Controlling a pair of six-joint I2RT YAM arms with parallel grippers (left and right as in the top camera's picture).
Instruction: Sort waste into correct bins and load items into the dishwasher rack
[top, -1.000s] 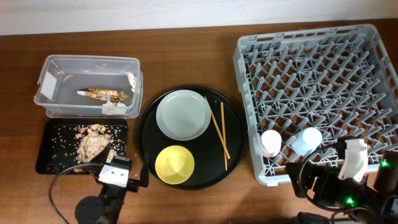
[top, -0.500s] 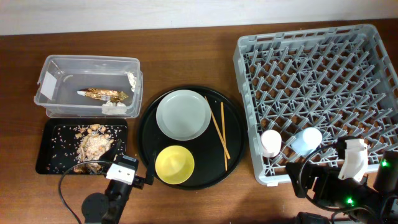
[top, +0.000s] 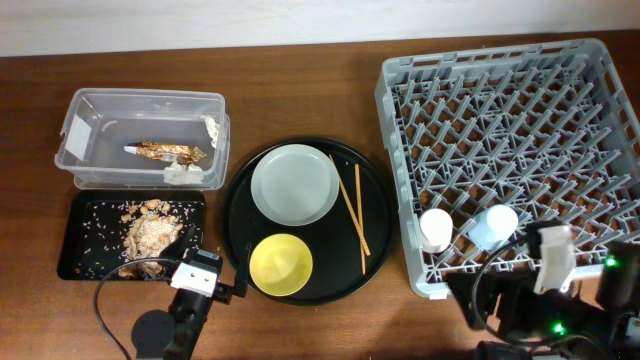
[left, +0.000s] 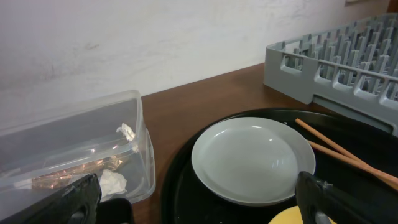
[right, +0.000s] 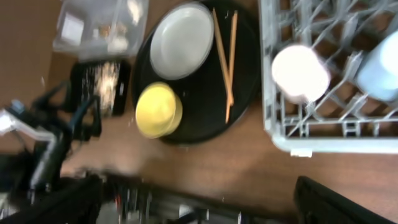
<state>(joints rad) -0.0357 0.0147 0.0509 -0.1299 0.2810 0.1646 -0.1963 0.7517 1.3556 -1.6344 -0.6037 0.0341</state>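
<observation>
From above, we count one clear tub at the table's left rear. It holds one gold foil wrapper and two white tissue pieces, one by the wrapper and one against the tub's right wall. Just in front lies one flat black tray with a heap of brown food scraps and scattered rice.

In the middle sits one round black tray carrying one white plate, one yellow bowl in front of it, and two chopsticks lying close together to the right.

One grey rack fills the right side. Two cups stand side by side near its front edge, a pale pink cup and a blue cup.

The left claw hangs between the flat tray and the bowl. The right claw hangs at the rack's front edge.

From the left wrist, we see the tub with the wrapper and both tissue pieces, the plate, the two chopsticks, a sliver of the bowl and one corner of the rack. The left claw's two fingers sit at the lower corners, spread wide, with nothing between them.

The right wrist view is blurred. It shows the two cups in the rack, and the plate, bowl and two chopsticks on the round tray. The right claw's two fingers are also spread wide and hold nothing.
</observation>
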